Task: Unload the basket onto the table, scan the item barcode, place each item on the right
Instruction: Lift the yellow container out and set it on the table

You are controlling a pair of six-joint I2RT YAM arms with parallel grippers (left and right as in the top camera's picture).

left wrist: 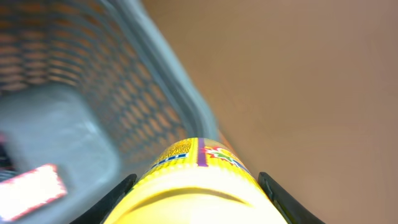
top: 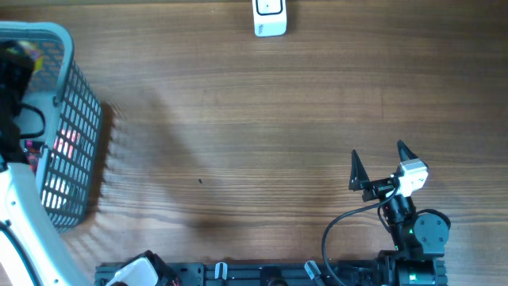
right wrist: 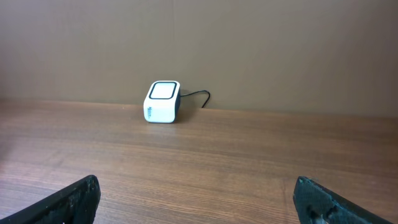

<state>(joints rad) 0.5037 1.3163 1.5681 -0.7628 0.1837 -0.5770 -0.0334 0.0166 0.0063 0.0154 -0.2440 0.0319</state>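
A yellow item [left wrist: 194,202] with a printed purple and multicoloured label fills the bottom of the left wrist view. My left gripper [left wrist: 197,180] is shut on it, one black finger on each side, held above the grey mesh basket [left wrist: 93,118]. No barcode shows. The white scanner [top: 270,17] stands at the table's far edge, and it sits straight ahead in the right wrist view as the scanner [right wrist: 162,102]. My right gripper [top: 379,163] is open and empty near the front right of the table. In the overhead view my left arm [top: 16,202] reaches over the basket [top: 79,119].
The basket at the far left holds other goods, among them a red and white packet [left wrist: 31,190]. A black cable [right wrist: 196,96] runs from the scanner toward the wall. Bare wooden tabletop [top: 254,143] lies between the basket, the scanner and my right gripper.
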